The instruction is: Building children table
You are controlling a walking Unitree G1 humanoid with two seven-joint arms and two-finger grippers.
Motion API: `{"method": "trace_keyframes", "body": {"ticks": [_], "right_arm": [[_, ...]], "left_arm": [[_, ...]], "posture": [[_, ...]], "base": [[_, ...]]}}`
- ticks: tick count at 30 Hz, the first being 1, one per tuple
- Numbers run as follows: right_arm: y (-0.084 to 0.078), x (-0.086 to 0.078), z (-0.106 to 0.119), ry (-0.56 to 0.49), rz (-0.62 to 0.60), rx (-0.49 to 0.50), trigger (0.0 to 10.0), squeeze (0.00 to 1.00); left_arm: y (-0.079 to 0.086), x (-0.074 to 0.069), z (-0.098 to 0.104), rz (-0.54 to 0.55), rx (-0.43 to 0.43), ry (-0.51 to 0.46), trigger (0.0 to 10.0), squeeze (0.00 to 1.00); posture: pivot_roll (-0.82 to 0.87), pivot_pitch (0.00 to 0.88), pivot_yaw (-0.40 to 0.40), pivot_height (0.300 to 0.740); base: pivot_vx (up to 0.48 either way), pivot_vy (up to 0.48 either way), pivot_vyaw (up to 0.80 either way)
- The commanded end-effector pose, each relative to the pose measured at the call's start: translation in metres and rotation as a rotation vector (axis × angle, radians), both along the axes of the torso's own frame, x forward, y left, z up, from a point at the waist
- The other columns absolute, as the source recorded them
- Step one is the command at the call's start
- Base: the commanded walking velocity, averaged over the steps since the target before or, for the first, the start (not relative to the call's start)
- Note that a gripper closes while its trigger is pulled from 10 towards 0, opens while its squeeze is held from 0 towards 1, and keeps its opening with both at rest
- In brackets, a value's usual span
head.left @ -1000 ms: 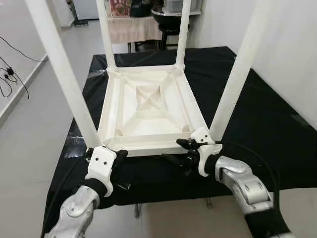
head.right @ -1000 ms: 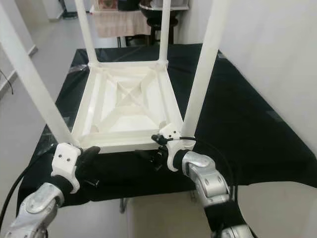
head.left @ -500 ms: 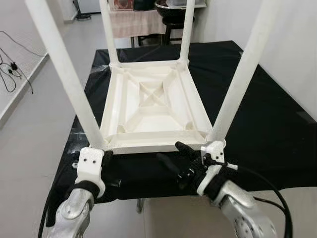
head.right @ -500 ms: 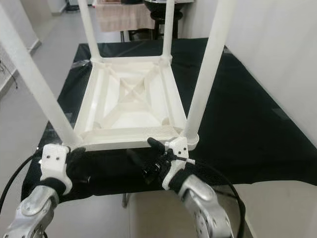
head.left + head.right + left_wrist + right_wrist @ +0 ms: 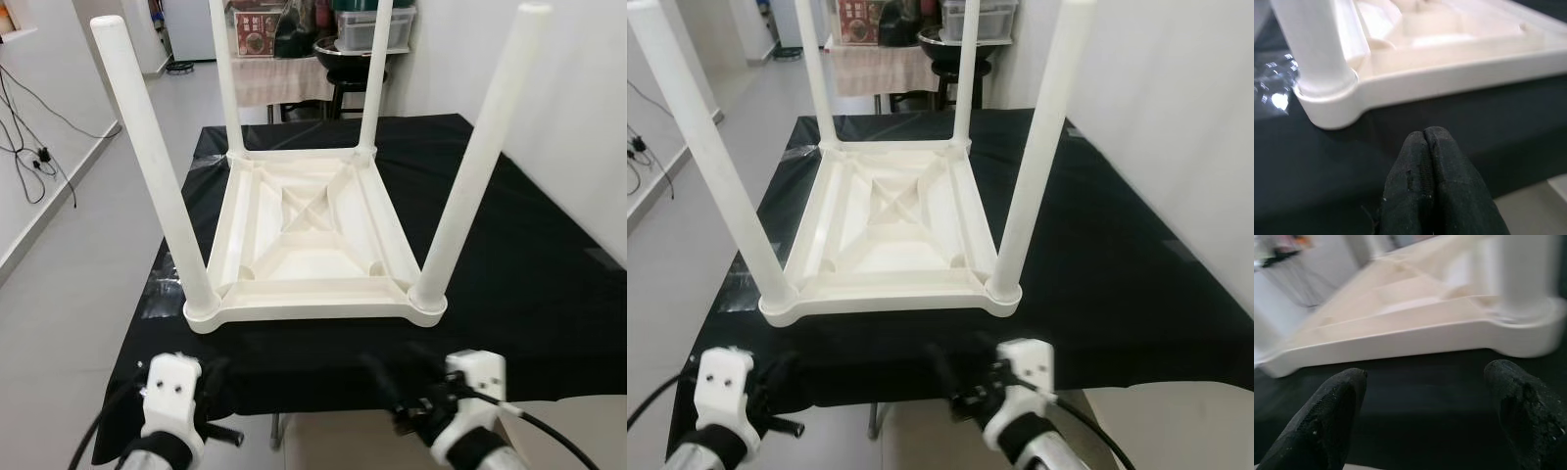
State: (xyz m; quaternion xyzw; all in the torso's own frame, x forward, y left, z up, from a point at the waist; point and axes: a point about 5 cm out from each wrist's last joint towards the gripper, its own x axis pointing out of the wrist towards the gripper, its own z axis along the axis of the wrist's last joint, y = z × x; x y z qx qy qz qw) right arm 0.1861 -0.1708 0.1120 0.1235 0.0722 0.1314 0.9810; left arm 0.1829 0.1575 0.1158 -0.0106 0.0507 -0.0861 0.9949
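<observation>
So your cream-white plastic children's table (image 5: 313,235) is sitting upside down on the black-draped work table (image 5: 549,274), closer to its near edge, with all four round legs (image 5: 475,162) standing up in their corner sockets. Looks to me like the leg-fitting step is basically done.

Your left gripper (image 5: 1425,147) is just off the near edge, in front of the near-left leg corner, fingers pressed together and holding nothing. Your right gripper (image 5: 1425,396) is in front of the near-right corner, fingers spread wide, also empty. Neither touches the table.

Next move is probably drawing both empty grippers back and leaving the table upside down.
</observation>
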Motion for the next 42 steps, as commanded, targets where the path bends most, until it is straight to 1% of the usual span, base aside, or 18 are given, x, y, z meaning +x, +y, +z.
{"method": "trace_keyframes", "body": {"ticks": [1, 2, 4, 7, 8, 17, 19, 21, 33, 35, 38, 40, 42], "right_arm": [[-0.006, -0.003, -0.002, 0.010, -0.052, -0.015, 10.0, 0.00], [-0.009, -0.005, -0.003, 0.022, -0.074, -0.029, 10.0, 0.00], [-0.017, -0.008, -0.011, 0.047, -0.120, -0.136, 10.0, 0.00], [-0.019, -0.009, -0.013, 0.058, -0.142, -0.162, 10.0, 0.00], [-0.018, -0.006, -0.014, 0.059, -0.139, -0.174, 10.0, 0.00], [-0.015, -0.004, -0.010, 0.046, -0.121, -0.169, 10.0, 0.00], [-0.012, -0.002, -0.008, 0.019, -0.085, -0.212, 10.0, 0.00], [-0.011, -0.001, -0.007, 0.012, -0.078, -0.221, 10.0, 0.00], [-0.013, 0.005, -0.006, -0.006, -0.084, -0.201, 10.0, 0.00], [-0.013, 0.006, -0.005, -0.012, -0.077, -0.214, 10.0, 0.00], [-0.013, 0.006, -0.004, -0.018, -0.073, -0.228, 10.0, 0.00], [-0.012, 0.006, -0.004, -0.025, -0.065, -0.226, 10.0, 0.00], [-0.012, 0.006, -0.004, -0.027, -0.071, -0.181, 10.0, 0.00]], "left_arm": [[0.004, -0.001, -0.002, 0.023, -0.013, -0.006, 10.0, 0.00], [0.006, -0.001, -0.002, 0.029, -0.026, -0.009, 10.0, 0.00], [0.008, 0.000, -0.003, 0.051, -0.034, -0.018, 10.0, 0.00], [0.009, 0.001, -0.005, 0.068, -0.037, -0.018, 10.0, 0.00], [0.010, 0.004, -0.008, 0.082, -0.039, -0.014, 10.0, 0.00], [0.010, 0.004, -0.007, 0.111, -0.048, -0.029, 10.0, 0.00], [0.011, 0.005, -0.008, 0.120, -0.060, -0.031, 10.0, 0.00], [0.011, 0.005, -0.008, 0.121, -0.061, -0.030, 10.0, 0.00], [0.011, 0.005, -0.007, 0.132, -0.075, -0.030, 10.0, 0.00], [0.010, 0.006, -0.007, 0.123, -0.064, -0.021, 10.0, 0.00], [0.010, 0.006, -0.007, 0.120, -0.072, -0.023, 10.0, 0.00], [0.009, 0.006, -0.007, 0.119, -0.084, -0.024, 10.0, 0.00], [0.009, 0.006, -0.007, 0.114, -0.088, -0.023, 10.0, 0.00]], "posture": [[-0.02, 0.010, -0.004, 0.740], [-0.02, 0.010, -0.004, 0.740], [-0.02, 0.008, -0.001, 0.740], [-0.02, 0.008, -0.001, 0.740], [-0.02, 0.004, -0.008, 0.740], [-0.02, 0.016, -0.012, 0.740], [-0.03, 0.024, -0.012, 0.740], [-0.04, 0.029, -0.011, 0.740], [-0.04, 0.044, -0.004, 0.740], [-0.04, 0.046, -0.007, 0.740], [-0.04, 0.046, -0.007, 0.740], [-0.04, 0.046, -0.006, 0.740], [-0.04, 0.048, -0.005, 0.740]], "base": [[0.000, 0.000, 0.00], [0.000, 0.000, 0.00], [0.000, 0.000, 0.00], [0.000, 0.000, 0.00], [0.000, 0.000, 0.00], [0.000, 0.000, 0.00], [0.000, 0.000, 0.00], [0.000, 0.000, 0.00], [0.000, 0.000, 0.00], [0.000, 0.000, 0.00], [0.000, 0.000, 0.00], [0.270, 0.000, 0.80], [0.401, 0.000, 0.00]]}}
